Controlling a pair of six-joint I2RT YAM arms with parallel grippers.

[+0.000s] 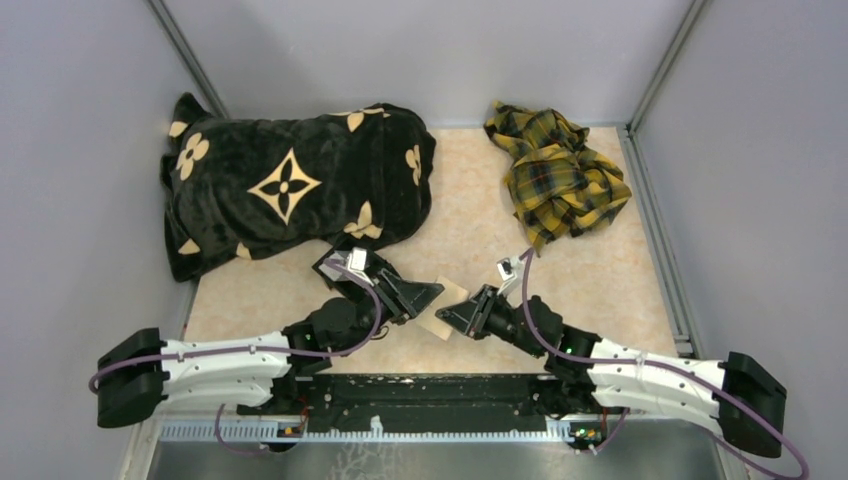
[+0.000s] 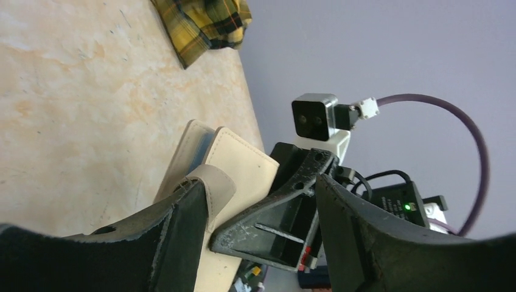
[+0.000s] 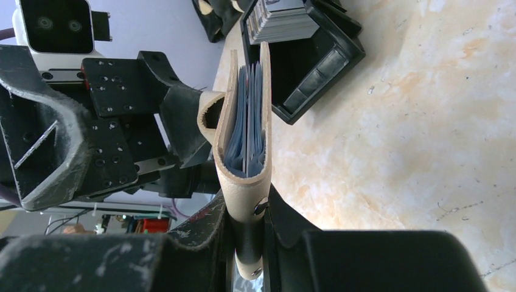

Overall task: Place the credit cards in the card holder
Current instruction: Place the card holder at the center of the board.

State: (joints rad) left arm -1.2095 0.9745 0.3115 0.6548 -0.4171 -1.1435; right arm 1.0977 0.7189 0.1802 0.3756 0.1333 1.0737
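- Card holder, tan and folding, is gripped on edge by the right claw, whose fingers are pressed together on its lower fold. The open edge is turned away from that claw, presumably so that the slots can be reached.
- Bluish edges are seen packed between the two covers. Whether these are cards or sleeves cannot be told.
- The left claw is spread wide, and nothing is pinched in it. It is placed directly opposite the right claw, with the holder's far edge reaching in between its fingers.
- The closing tab is curled against the inner side of one left finger, probably so that a cover can be drawn back and the holder opened wider.
- A black tray holding a stack of cards is set on the surface just beyond the right claw, past the holder.
- The holder is judged to be lifted off the surface, between the two claws.
- A dark flowered blanket and a yellow plaid cloth are found well beyond both claws.
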